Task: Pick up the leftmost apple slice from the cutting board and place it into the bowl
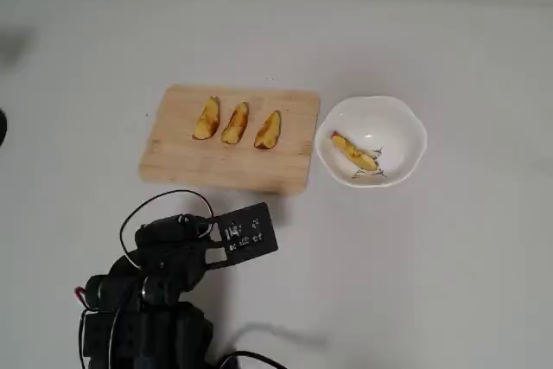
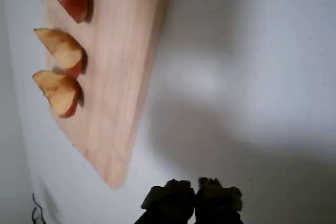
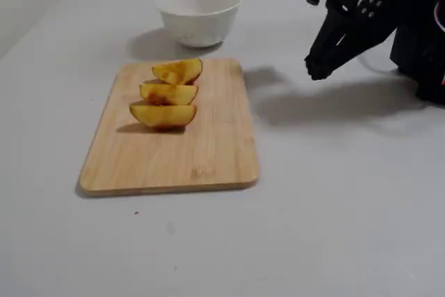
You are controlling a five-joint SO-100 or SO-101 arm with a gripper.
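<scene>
In the overhead view, the cutting board [image 1: 229,138] lay on a pale table [image 1: 449,265] with three apple slices in a row across its far half: the leftmost apple slice [image 1: 206,118], a middle slice [image 1: 235,123] just beside it and a third slice [image 1: 268,130] to the right, none of them touching. Just beside the board's right edge stood the bowl [image 1: 413,131], and a fourth slice [image 1: 354,152] lay inside it, next to the dark mark on its bottom. The arm [image 1: 155,291] sat low in the picture, near the board's front edge, with a dark flat module jutting toward the board; the gripper's fingertips could not be made out here. In the wrist view, the board ran up the left side with the three slices along its left edge, while the gripper [image 2: 197,199] showed at the bottom edge as two dark fingertips pressed together, nothing between them, over bare table. In the fixed view, the board lay in the foreground with the slices lined up toward the bowl behind it; the gripper [image 3: 316,69] hung above the table to the right of the board, closed, empty and well apart from the slices.
</scene>
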